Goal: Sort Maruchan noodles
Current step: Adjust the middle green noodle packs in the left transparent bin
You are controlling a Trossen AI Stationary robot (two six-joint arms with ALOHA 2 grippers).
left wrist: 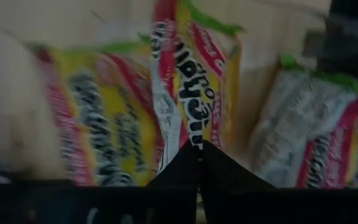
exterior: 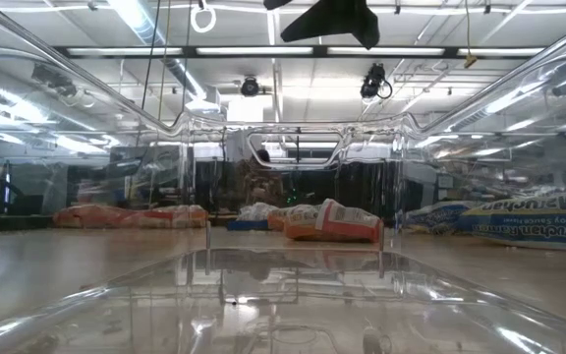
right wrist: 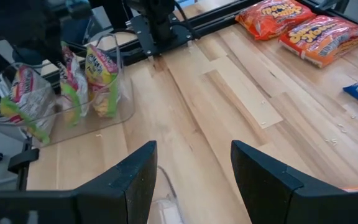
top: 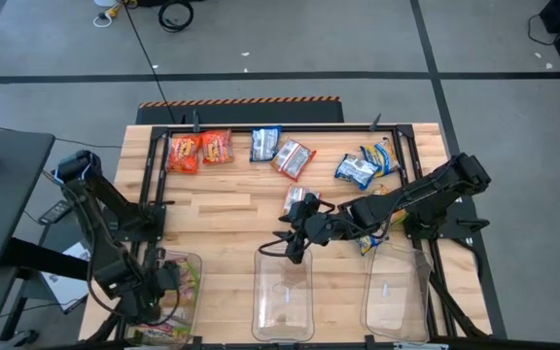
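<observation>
Ramen packets lie along the table's far part: two orange-red ones [top: 199, 151], a blue one [top: 264, 144], a red-and-white one [top: 293, 158], two blue-and-yellow ones [top: 367, 163], and one more [top: 297, 199] beside my right gripper. Several green-yellow packets [right wrist: 95, 74] stand in the left clear bin [top: 188, 267]. My left gripper [left wrist: 199, 149] is above that bin, shut on a green-yellow packet [left wrist: 191, 81]. My right gripper [right wrist: 194, 162] hangs open and empty over the far end of the middle bin [top: 282, 297]. My left gripper pinches a green-yellow packet between its two fingertips at one edge [left wrist: 194, 134]. The packet stands on edge in front of the fingers, inside the left bin, with other packets on both sides of it. Whether it rests on the bin's floor does not show.
A third clear bin [top: 397, 292] sits at the near right. A yellowish packet [top: 367, 245] lies partly under my right arm. A black frame [top: 261, 127] runs round the table's far and side edges. Bare wood lies between the left bin and the far row.
</observation>
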